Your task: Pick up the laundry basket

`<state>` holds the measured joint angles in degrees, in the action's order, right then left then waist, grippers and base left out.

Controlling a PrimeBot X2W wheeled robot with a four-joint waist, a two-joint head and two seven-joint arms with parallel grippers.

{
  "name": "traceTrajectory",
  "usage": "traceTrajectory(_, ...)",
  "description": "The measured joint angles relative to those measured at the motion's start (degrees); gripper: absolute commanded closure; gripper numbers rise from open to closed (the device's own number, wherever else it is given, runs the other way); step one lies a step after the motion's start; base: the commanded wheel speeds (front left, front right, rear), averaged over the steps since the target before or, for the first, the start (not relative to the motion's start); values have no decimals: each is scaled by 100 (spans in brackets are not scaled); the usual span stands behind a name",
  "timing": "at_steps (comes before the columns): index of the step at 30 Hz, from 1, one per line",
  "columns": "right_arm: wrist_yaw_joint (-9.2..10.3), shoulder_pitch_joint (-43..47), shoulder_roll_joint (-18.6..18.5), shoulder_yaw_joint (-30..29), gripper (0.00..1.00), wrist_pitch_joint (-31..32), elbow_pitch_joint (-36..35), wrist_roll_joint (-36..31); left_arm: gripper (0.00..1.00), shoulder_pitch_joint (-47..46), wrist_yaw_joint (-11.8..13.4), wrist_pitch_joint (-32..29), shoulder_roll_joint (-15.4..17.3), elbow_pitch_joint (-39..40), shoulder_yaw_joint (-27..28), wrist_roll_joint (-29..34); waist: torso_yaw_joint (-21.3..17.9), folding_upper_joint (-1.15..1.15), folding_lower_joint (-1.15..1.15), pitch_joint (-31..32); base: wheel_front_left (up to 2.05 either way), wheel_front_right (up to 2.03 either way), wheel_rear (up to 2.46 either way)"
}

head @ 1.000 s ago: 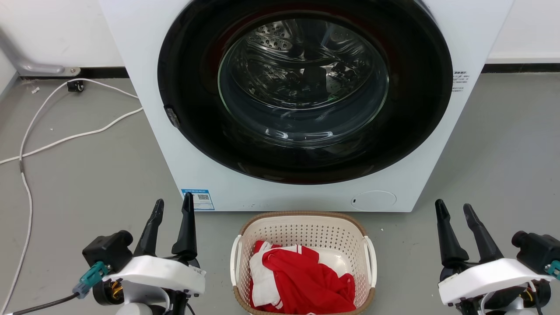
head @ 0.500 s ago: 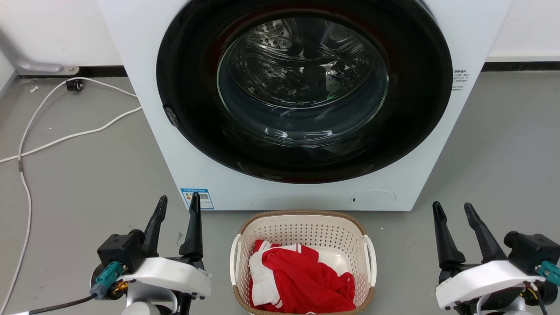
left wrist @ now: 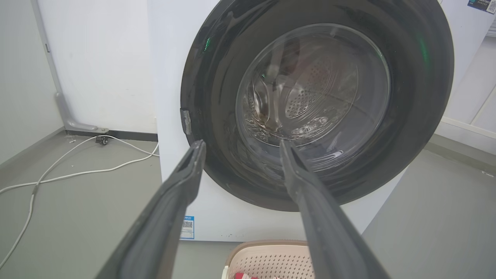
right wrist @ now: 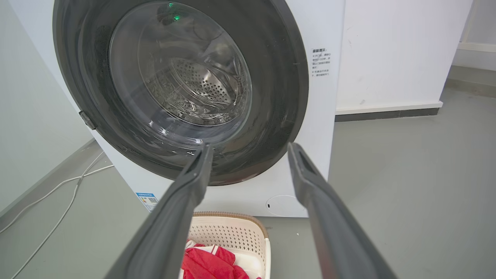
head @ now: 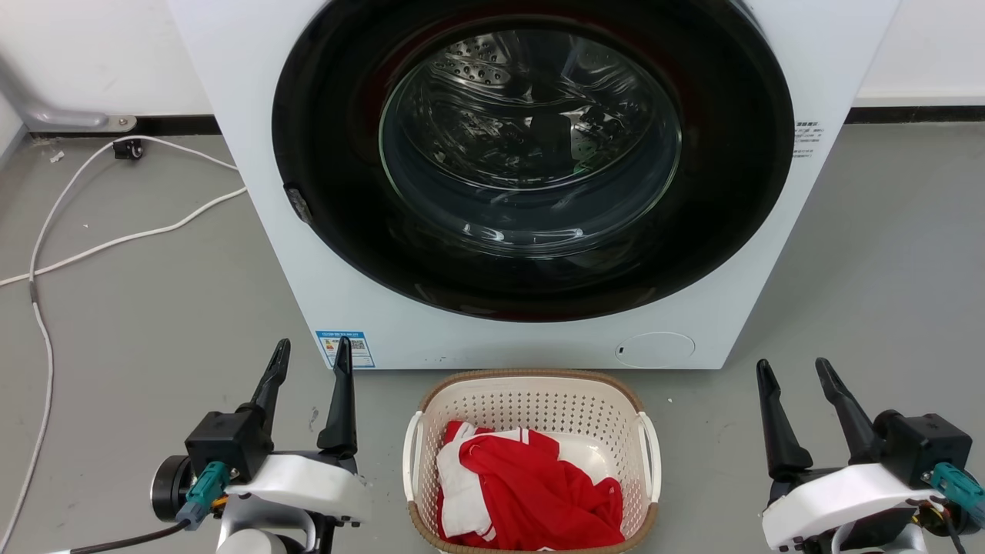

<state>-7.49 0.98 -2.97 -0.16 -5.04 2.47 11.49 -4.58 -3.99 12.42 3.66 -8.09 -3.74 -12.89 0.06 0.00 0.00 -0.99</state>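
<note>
— Lifted anything yet?
— No; can see the laundry basket sitting on the grey floor, just in front of the washing machine, with a red-and-white garment inside; side handles untouched.
— And the grippers?
— Looking at the left gripper spread wide and empty, off to the basket's left; same for the right gripper, a little farther off on the right.
— Left to do?
— Nearly all, judging by this: closing in on the handles, gripping, lifting.

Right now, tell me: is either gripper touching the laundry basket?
No: in the head view the left gripper and right gripper hang open either side of the laundry basket, apart from its handles.
</note>
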Motion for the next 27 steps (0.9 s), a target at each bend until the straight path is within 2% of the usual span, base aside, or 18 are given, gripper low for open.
traceTrajectory(27,-1,9,1,85,0,-149,21,-877,0,-46,-10,264,-10,-165,-71,726,15,0,0,-69,0,0,0)
